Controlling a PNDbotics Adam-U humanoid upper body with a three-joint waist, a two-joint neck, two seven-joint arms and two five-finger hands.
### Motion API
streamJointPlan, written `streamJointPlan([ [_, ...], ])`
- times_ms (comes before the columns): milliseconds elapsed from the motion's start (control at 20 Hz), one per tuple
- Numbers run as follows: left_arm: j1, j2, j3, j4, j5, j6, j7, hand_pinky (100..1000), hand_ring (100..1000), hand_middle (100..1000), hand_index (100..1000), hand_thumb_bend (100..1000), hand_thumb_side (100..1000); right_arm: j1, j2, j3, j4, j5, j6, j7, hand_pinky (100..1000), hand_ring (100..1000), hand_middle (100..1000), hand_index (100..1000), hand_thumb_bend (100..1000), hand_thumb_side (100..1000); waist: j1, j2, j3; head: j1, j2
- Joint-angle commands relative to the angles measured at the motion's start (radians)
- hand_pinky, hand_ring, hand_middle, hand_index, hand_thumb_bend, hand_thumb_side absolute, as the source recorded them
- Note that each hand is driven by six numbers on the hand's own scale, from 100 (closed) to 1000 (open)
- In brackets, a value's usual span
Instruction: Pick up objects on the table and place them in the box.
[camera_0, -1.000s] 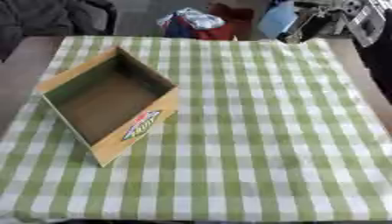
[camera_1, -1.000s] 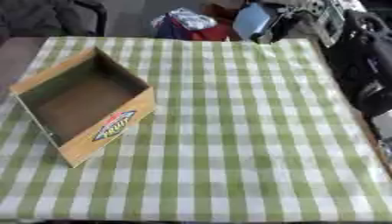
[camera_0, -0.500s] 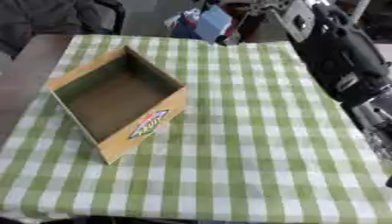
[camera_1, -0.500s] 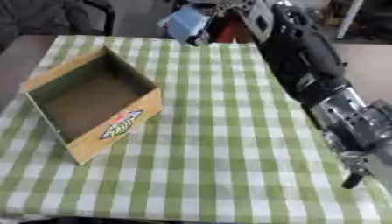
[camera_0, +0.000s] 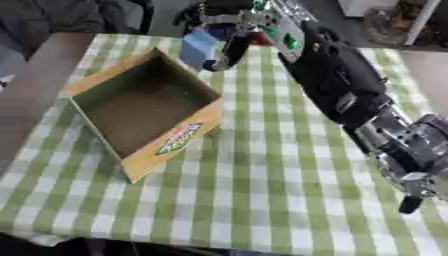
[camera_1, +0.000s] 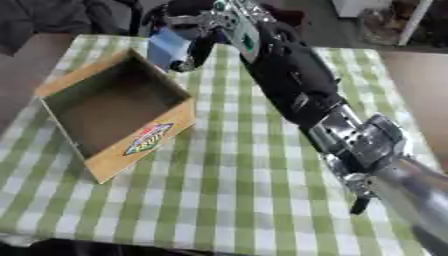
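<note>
Right hand (camera_0: 229, 36) is reaching across with its fingers curled round a pale blue object (camera_0: 198, 48), hanging just past the box (camera_0: 144, 116) rim at its 1 o'clock; I'd be carrying it toward 7 o'clock over the cavity before letting go.

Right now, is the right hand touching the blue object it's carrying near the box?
Touching. In the left eye view the right hand has its fingers curled round the light blue object, to the right of the box's far corner.
</note>
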Motion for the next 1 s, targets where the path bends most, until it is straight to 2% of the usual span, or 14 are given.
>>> streamJointPlan([
  [50, -0.018, 0.002, -0.001, -0.019, 0.003, -0.005, -0.002, 654, 561, 654, 726, 100, 655, -0.022, 0.011, 0.005, -0.004, 0.014, -0.049, 0.051, 903, 1000, 964, 623, 100, 195, 0.005, -0.010, 0.010, -0.009, -0.006],
  [350, -0.020, 0.000, 0.001, -0.019, 0.002, -0.009, 0.000, 651, 561, 655, 726, 100, 653, 0.005, 0.049, 0.020, 0.008, 0.045, -0.063, 0.068, 902, 1000, 964, 627, 100, 216, 0.007, -0.007, 0.023, -0.018, 0.000],
  [600, -0.021, -0.002, 0.001, -0.019, 0.002, -0.010, 0.000, 651, 560, 655, 726, 100, 653, 0.027, 0.081, 0.032, 0.022, 0.080, -0.082, 0.076, 903, 1000, 966, 636, 100, 232, 0.007, -0.003, 0.022, -0.022, 0.003],
  [650, -0.021, -0.002, 0.002, -0.019, 0.001, -0.009, 0.000, 651, 560, 655, 726, 100, 654, 0.030, 0.084, 0.033, 0.025, 0.088, -0.085, 0.077, 905, 1000, 965, 637, 100, 213, 0.006, -0.003, 0.021, -0.022, 0.005],
  [750, -0.021, -0.003, 0.002, -0.019, 0.001, -0.009, 0.000, 651, 559, 655, 726, 100, 653, 0.034, 0.087, 0.036, 0.029, 0.107, -0.091, 0.077, 909, 1000, 965, 646, 100, 237, 0.006, -0.002, 0.020, -0.022, 0.006],
  [800, -0.020, -0.003, 0.002, -0.019, 0.001, -0.008, 0.000, 651, 559, 655, 726, 100, 654, 0.035, 0.087, 0.037, 0.028, 0.117, -0.095, 0.075, 912, 1000, 966, 673, 100, 239, 0.006, -0.002, 0.019, -0.021, 0.006],
  [850, -0.020, -0.003, 0.002, -0.019, 0.001, -0.008, 0.000, 651, 559, 655, 726, 100, 654, 0.036, 0.086, 0.040, 0.026, 0.128, -0.101, 0.073, 916, 1000, 964, 747, 100, 244, 0.006, -0.002, 0.017, -0.020, 0.006],
  [900, -0.020, -0.003, 0.002, -0.019, 0.001, -0.008, 0.000, 651, 559, 655, 726, 100, 654, 0.038, 0.086, 0.042, 0.024, 0.139, -0.107, 0.071, 916, 1000, 963, 761, 100, 246, 0.006, -0.002, 0.016, -0.020, 0.006],
  [950, -0.020, -0.003, 0.002, -0.019, 0.000, -0.008, 0.001, 651, 559, 655, 726, 100, 654, 0.038, 0.085, 0.043, 0.022, 0.149, -0.113, 0.068, 919, 1000, 961, 880, 179, 273, 0.006, -0.002, 0.015, -0.019, 0.006],
  [1000, -0.020, -0.003, 0.003, -0.019, 0.000, -0.008, 0.001, 651, 559, 655, 726, 100, 654, 0.039, 0.084, 0.044, 0.021, 0.158, -0.119, 0.064, 919, 1000, 961, 880, 179, 273, 0.006, -0.002, 0.014, -0.019, 0.006],
])
